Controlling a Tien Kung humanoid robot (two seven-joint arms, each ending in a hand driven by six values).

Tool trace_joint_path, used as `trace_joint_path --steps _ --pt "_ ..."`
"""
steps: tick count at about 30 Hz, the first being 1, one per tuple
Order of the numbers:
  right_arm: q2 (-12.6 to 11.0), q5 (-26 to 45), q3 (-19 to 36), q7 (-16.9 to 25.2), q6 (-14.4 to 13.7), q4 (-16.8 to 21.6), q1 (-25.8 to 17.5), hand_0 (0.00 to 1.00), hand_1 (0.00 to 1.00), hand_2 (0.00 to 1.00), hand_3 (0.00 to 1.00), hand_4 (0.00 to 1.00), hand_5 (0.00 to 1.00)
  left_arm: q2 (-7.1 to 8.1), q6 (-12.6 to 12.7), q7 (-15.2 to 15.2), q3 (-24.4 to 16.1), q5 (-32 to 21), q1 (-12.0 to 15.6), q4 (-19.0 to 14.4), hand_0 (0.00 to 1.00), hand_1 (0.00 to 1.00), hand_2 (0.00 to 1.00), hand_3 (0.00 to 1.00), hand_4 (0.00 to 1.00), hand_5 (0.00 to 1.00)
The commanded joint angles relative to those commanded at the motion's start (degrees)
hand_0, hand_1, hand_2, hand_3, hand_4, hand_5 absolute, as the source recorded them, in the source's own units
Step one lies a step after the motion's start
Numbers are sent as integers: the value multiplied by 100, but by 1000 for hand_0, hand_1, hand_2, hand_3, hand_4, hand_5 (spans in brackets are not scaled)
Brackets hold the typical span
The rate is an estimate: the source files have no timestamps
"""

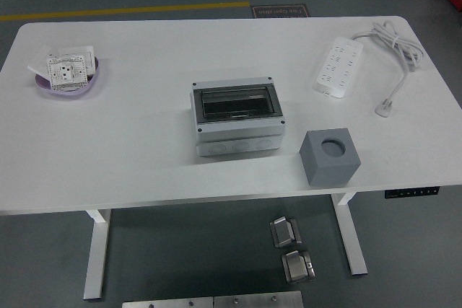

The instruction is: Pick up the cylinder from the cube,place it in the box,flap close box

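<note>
On the white table (144,156), no robot hand or arm is seen, so no hand state can be told. The grey box (236,119) is set mid-table, lid shut. The grey cube (330,155) is placed just right of it, with a round hollow on top.

We see even, soft overhead light on the white table (144,142), bright but without glare. Shadows under the box (236,119) and cube (330,155) are faint. Focus seems slightly soft throughout.
</note>
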Motion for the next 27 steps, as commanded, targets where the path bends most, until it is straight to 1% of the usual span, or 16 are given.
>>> trace_joint_path --steps 6,9,13,19,22,24,27 --pt "24 358 -2 125 115 -114 -12 852 827 842 880 754 367 39 -56 -30 -66 30 42 -11 668 657 648 709 735 561" --pt "43 677 -48 257 251 -232 7 852 827 842 880 754 367 60 -129 -135 -83 -22 86 -24 668 657 648 709 735 561" --pt "70 1063 -189 425 311 -331 55 851 825 841 881 752 365 59 -195 -262 -60 -101 146 -38 668 658 648 709 734 562" --pt "103 1018 -505 417 317 -302 191 850 811 824 871 750 368 27 -351 -440 -33 -272 259 -50 668 657 648 708 733 561" --pt "88 978 -615 388 334 -253 261 850 811 824 871 750 368 25 -365 -531 19 -385 307 -52 668 657 648 708 733 561" --pt "64 956 -675 361 354 -227 303 837 802 807 851 749 381 22 -363 -576 59 -434 336 -57 668 658 648 708 733 562" --pt "34 923 -736 320 384 -204 351 837 802 807 851 749 381 11 -371 -627 13 -387 364 -73 668 658 648 708 733 562"
